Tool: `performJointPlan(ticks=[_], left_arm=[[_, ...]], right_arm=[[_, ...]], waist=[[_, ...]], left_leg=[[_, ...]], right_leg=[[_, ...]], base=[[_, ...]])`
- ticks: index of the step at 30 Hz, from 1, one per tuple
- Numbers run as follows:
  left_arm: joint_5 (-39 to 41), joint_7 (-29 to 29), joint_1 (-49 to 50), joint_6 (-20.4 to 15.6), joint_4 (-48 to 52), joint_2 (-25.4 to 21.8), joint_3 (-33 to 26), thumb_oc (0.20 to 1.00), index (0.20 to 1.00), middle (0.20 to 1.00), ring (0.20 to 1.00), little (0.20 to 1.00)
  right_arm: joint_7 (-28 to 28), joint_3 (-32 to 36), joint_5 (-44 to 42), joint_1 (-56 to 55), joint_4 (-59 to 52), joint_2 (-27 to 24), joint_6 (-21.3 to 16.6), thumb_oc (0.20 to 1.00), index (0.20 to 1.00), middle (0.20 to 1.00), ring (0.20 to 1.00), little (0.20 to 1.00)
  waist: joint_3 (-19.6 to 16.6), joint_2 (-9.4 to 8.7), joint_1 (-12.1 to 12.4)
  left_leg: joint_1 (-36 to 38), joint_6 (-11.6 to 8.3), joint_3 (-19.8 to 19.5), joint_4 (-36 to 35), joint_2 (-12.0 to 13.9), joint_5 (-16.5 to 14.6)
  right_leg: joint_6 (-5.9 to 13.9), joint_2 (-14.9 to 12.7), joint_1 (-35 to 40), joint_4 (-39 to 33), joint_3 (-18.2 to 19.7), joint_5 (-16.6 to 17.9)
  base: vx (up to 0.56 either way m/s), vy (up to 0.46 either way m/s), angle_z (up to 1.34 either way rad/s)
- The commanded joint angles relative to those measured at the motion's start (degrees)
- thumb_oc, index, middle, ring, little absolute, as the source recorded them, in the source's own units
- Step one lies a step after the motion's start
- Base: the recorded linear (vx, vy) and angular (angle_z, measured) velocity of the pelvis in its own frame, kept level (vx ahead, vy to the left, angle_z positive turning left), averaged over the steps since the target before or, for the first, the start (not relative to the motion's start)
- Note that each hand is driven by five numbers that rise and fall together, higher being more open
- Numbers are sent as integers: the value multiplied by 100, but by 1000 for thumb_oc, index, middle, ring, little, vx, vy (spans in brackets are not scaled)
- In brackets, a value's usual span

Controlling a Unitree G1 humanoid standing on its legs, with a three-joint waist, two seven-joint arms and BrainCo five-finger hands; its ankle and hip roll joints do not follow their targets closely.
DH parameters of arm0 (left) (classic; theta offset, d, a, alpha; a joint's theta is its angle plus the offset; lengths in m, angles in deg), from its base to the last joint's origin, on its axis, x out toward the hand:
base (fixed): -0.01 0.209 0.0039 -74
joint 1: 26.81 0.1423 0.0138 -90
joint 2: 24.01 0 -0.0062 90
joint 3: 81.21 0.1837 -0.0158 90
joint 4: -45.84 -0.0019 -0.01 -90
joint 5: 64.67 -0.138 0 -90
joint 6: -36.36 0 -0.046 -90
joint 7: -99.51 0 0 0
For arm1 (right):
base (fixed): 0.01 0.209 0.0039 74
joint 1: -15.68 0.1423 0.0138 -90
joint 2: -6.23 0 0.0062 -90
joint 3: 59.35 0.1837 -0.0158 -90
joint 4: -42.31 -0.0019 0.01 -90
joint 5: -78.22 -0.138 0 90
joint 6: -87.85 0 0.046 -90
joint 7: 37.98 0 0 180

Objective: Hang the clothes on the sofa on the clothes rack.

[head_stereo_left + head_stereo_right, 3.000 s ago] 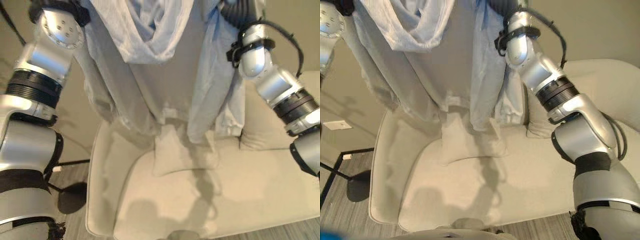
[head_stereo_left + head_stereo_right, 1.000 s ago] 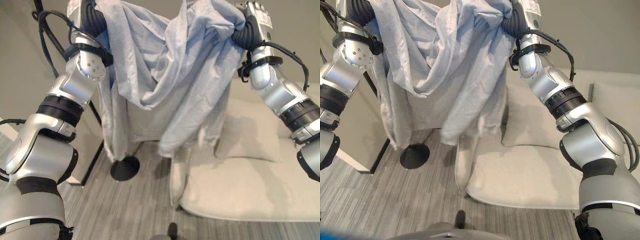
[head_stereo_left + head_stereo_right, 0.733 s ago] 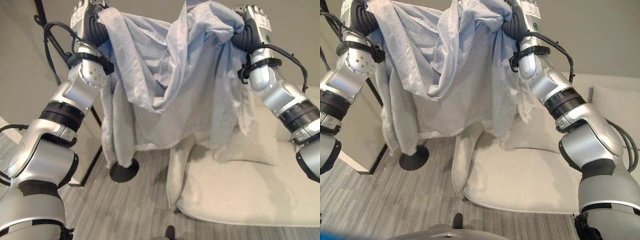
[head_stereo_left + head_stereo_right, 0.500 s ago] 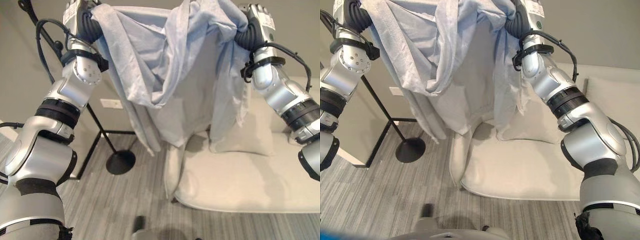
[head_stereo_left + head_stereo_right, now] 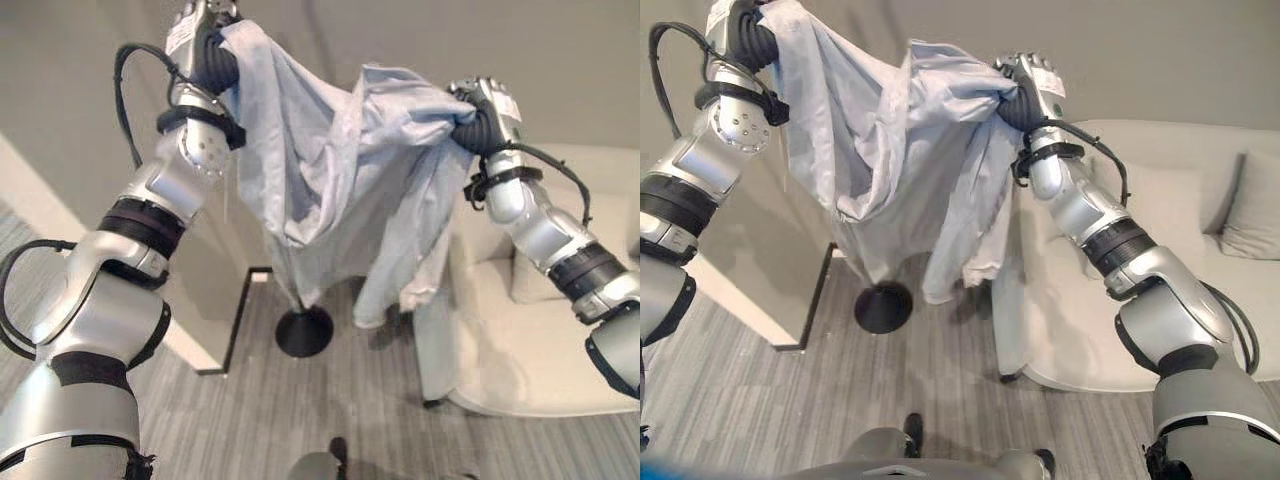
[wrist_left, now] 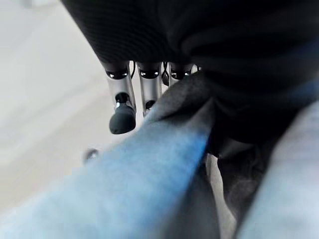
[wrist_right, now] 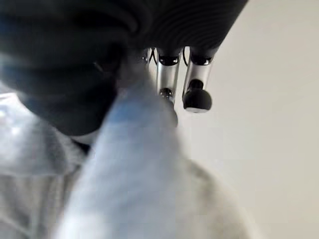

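A light blue-grey garment [image 5: 340,180] hangs spread between both raised hands, its lower folds dangling free above the floor. My left hand [image 5: 207,28] is shut on one upper corner, high at the left. My right hand [image 5: 482,100] is shut on the other bunched edge, slightly lower. In the left wrist view the cloth [image 6: 149,184] runs under the fingers [image 6: 122,118]. The right wrist view shows the cloth [image 7: 134,164] drawn past the fingers [image 7: 197,98]. The clothes rack's black round base [image 5: 303,332] stands on the floor right below the garment, its pole hidden behind the cloth.
The cream sofa [image 5: 1120,330] stands to the right, with a cushion [image 5: 1250,215] at its far end. A pale wall corner [image 5: 195,300] with a black strip at its foot juts in from the left. Grey plank floor lies in front.
The camera has swung left, away from the sofa toward the rack base. The garment, earlier hanging over the sofa seat, now hangs over the floor and the rack's base, still held by both hands.
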Motion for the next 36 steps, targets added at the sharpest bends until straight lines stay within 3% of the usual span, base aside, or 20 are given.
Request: performJointPlan(ticks=[1,2,3,5,6,9,16,21,23,32,34,36], left_arm=[[-27,85,-253,-74,-118,-218,-424,200,200,200,200,200],[-16,83,-176,-74,-117,-187,-500,200,200,200,200,200],[-16,83,-176,-74,-117,-187,-500,200,200,200,200,200],[34,52,-68,-73,-97,-77,-570,200,200,200,200,200],[62,40,-66,-81,-96,-62,-578,200,200,200,200,200],[47,-5,-64,-68,-69,-90,-559,200,200,200,200,200],[55,-22,246,-8,46,-78,-729,200,200,200,200,200],[95,-11,306,-41,38,58,-734,200,200,200,200,200],[106,-75,294,-30,-22,203,-685,200,200,200,200,200],[-43,-75,291,10,131,228,-662,200,200,200,200,200],[-64,-81,303,9,228,223,-666,200,200,200,200,200],[-80,-90,353,4,368,219,-703,200,200,200,200,200]], right_arm=[[187,83,-88,866,605,-440,-36,200,200,200,200,200],[192,65,-102,879,615,-442,-52,200,200,200,200,200],[192,65,-102,879,615,-442,-52,200,200,200,200,200],[206,-15,-104,911,713,-531,-43,200,200,200,200,200],[205,-16,-119,908,708,-525,-35,200,200,200,200,200],[156,-37,-113,899,654,-539,-12,200,200,200,200,200],[109,163,-98,610,421,-632,-55,200,200,200,200,200],[137,152,-114,610,441,-699,-71,200,200,200,200,200],[124,101,-56,605,487,-736,-8,200,200,200,200,200],[61,217,95,502,385,-564,42,200,200,200,200,200],[47,238,103,500,380,-534,54,200,200,200,200,200],[24,277,120,470,327,-511,69,200,200,200,200,200]], waist=[[-256,-155,102],[-204,-168,62],[-204,-168,62],[-100,-180,-42],[-119,-182,-49],[-236,-161,-83],[-416,-149,-200],[-353,-160,-279],[-383,-107,-388],[-506,22,-352],[-484,52,-324],[-380,105,-291]], left_leg=[[552,-605,-294,-702,771,-70],[617,-586,-299,-758,683,-64],[617,-586,-299,-758,683,-64],[661,-553,-420,-777,464,-62],[723,-561,-439,-826,472,-59],[866,-584,-481,-928,517,-76],[1020,-732,-574,-1025,754,-25],[883,-765,-440,-901,759,34],[831,-717,148,-769,822,-39],[1089,-548,190,-966,620,-189],[1108,-480,148,-966,524,-232],[1158,-384,146,-933,452,-282]], right_leg=[[-282,634,162,-824,-196,-133],[-306,847,91,-922,-39,-126],[-306,847,91,-922,-39,-126],[-317,1080,153,-1127,442,-79],[-318,1097,199,-1224,465,7],[-307,1119,344,-1453,383,111],[-355,1237,546,-1498,141,-65],[-354,1160,592,-1498,-26,-86],[-316,1031,652,-1498,-198,-66],[-187,853,647,-1497,-92,-20],[-146,770,566,-1328,-46,-24],[-100,658,309,-670,47,-51]], base=[[19,81,-8],[11,52,-11],[29,62,3],[63,37,21],[115,-60,76],[143,-113,33],[103,-140,23],[-18,-1,14],[-17,97,17],[29,136,0],[-2,167,1],[-17,148,1]])
